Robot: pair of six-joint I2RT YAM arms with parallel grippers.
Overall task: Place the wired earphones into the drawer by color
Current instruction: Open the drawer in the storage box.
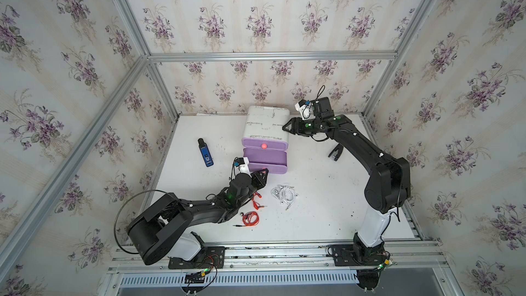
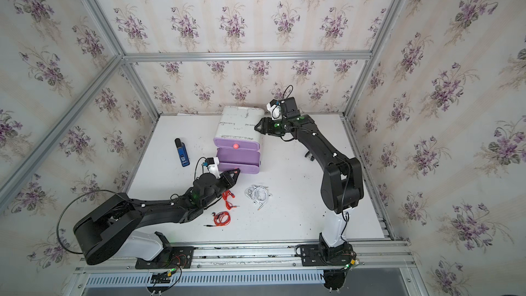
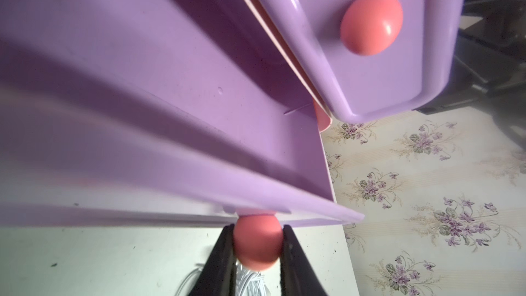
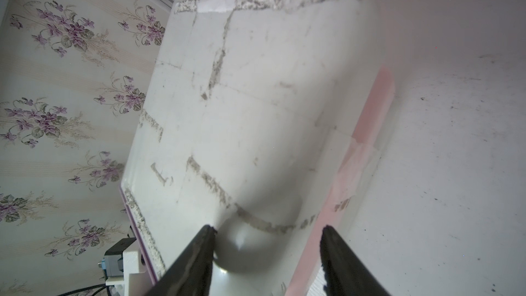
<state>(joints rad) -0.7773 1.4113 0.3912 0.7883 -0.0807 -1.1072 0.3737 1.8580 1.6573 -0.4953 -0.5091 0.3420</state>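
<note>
The lower purple drawer [image 1: 270, 168] of a small white cabinet [image 1: 266, 123] stands pulled out, and nothing shows inside it [image 3: 170, 109]. My left gripper [image 3: 257, 227] is shut on its pink knob [image 3: 256, 240], seen in both top views [image 1: 266, 170] [image 2: 237, 170]. The upper drawer [image 1: 264, 146] is closed. Two red wired earphones [image 1: 257, 196] [image 1: 250, 218] and a white set [image 1: 284, 195] lie on the table in front of the cabinet. My right gripper [image 4: 269, 230] is open at the cabinet's top right edge [image 1: 284, 128], holding nothing.
A blue-and-black oblong gadget [image 1: 205, 152] lies left of the cabinet. A small black object [image 1: 335, 153] sits on the table beside the right arm, too small to identify. The left arm passes just beside the red earphones. Papered walls enclose three sides of the table.
</note>
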